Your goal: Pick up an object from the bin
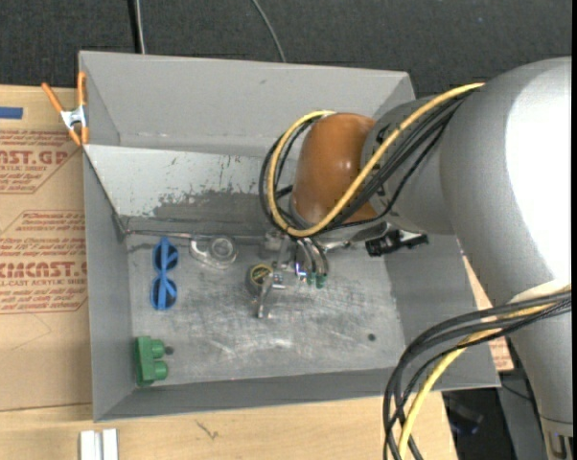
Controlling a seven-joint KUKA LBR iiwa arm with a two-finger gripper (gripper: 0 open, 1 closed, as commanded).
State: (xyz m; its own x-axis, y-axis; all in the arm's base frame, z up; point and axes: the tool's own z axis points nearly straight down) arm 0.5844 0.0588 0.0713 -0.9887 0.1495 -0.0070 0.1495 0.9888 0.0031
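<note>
Arm is seen entering the bin [317, 345] from the right, with its orange cover [327, 166] and looped cables above the back wall. The gripper [290, 274] is set low over the middle of the floor. Whether it is open or closed cannot be told; nothing is seen gripped.

A small round piece [261, 275] with a yellowish rim is noted just left of the gripper, and a grey metal piece [265, 305] just in front of it.

Noted further left:
- clear round lid [215, 249]
- blue glasses frame [164, 274]
- green block [151, 360], in the near left corner, well apart
</note>
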